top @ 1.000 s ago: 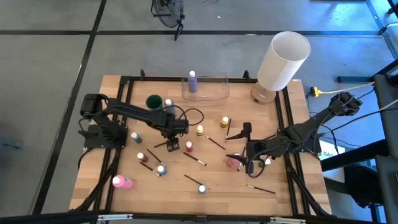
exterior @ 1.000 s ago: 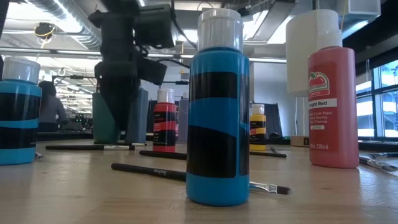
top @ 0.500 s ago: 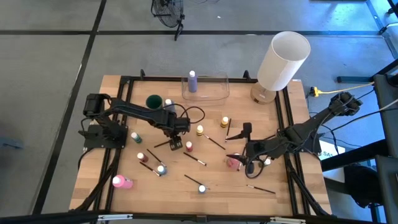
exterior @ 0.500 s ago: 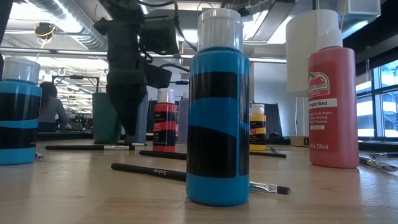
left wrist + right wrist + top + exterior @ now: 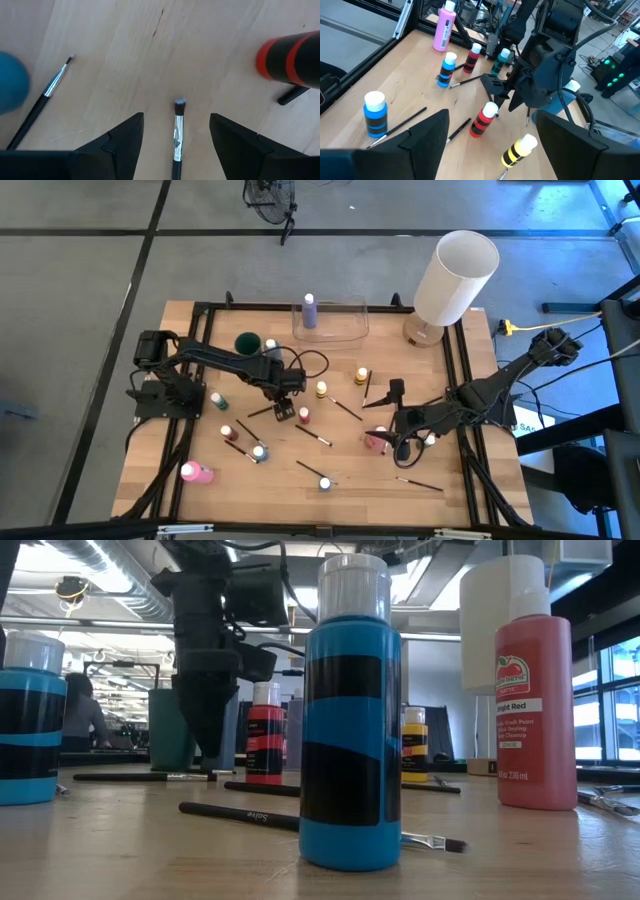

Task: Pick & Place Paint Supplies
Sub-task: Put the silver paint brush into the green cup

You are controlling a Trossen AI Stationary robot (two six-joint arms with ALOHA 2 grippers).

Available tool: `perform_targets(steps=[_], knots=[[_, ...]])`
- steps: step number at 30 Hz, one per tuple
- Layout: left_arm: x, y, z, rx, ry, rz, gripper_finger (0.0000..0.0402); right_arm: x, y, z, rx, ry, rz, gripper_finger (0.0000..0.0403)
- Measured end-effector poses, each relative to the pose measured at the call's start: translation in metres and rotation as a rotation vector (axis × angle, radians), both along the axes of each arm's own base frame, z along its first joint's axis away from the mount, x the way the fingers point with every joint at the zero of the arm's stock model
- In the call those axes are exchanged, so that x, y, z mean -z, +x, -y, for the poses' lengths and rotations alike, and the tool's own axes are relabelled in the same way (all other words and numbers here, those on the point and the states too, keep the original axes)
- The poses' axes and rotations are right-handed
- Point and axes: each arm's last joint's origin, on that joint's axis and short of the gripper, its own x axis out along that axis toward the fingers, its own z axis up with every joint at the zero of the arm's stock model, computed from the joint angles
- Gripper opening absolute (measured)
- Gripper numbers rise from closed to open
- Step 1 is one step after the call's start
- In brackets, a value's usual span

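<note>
Left gripper (image 5: 175, 132): low over the middle of the table (image 5: 180, 455), jaws apart — nothing between them yet, holding nothing.
Paintbrush (image 5: 177, 131): lying flat on the wood, right between the two dark fingers (image 5: 120, 145), bristle end pointing away from the wrist.
Step in hand: looks like going down to pinch this brush.
How to do it well: come straight down, keep the handle in the middle of the gap, then close slowly — a thin handle can roll or slip out.
Watch out: finger tips should reach the wood, or the brush may stay behind.
Red and black bottle (image 5: 290, 59): standing near the brush on one side; best not to bump it on the way down.
Second brush (image 5: 42, 100): lying apart on the other side, beside a blue blur; leave it alone.
Right gripper (image 5: 388, 435): waiting high on the right side of the table near a pink bottle (image 5: 374, 442), jaws wide apart, empty.
Other supplies: small bottles and brushes spread over the table, one lilac bottle (image 5: 309, 310) already standing inside the clear container (image 5: 345, 320) at the far edge.
Where to put it: likely that container, though not sure.
Task so far: mostly not done; many things left on the wood.
</note>
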Motion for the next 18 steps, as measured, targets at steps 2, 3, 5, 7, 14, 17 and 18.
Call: perform_targets(steps=[2, 3, 5, 7, 14, 17, 18], knots=[[0.0, 0.0, 0.0, -0.01, -0.002, 0.0, 0.0223, 0.0, 0.0, 0.0, 0.003, 0.009, 0.0, 0.03], [0.0, 0.0, 0.0, -0.018, -0.004, 0.001, 0.0223, 0.0, 0.0, 0.0, 0.003, 0.011, 0.0, 0.03], [0.0, 0.0, 0.0, -0.03, -0.006, 0.001, 0.0223, 0.0, 0.0, 0.0, 0.003, 0.011, -0.001, 0.03], [0.0, 0.0, 0.0, -0.037, -0.008, 0.001, 0.0223, 0.0, 0.0, 0.0, 0.001, 0.012, -0.001, 0.03], [0.013, 0.003, 0.0, -0.118, -0.02, -0.035, 0.0223, 0.0, 0.0, 0.0, 0.001, 0.011, -0.001, 0.03], [0.021, 0.005, -0.003, -0.135, -0.021, -0.058, 0.0223, 0.0, 0.0, 0.0, 0.002, 0.013, -0.002, 0.03], [0.023, 0.006, -0.004, -0.138, -0.024, -0.058, 0.0223, 0.0, 0.0, 0.0, -0.004, 0.015, -0.004, 0.03]])
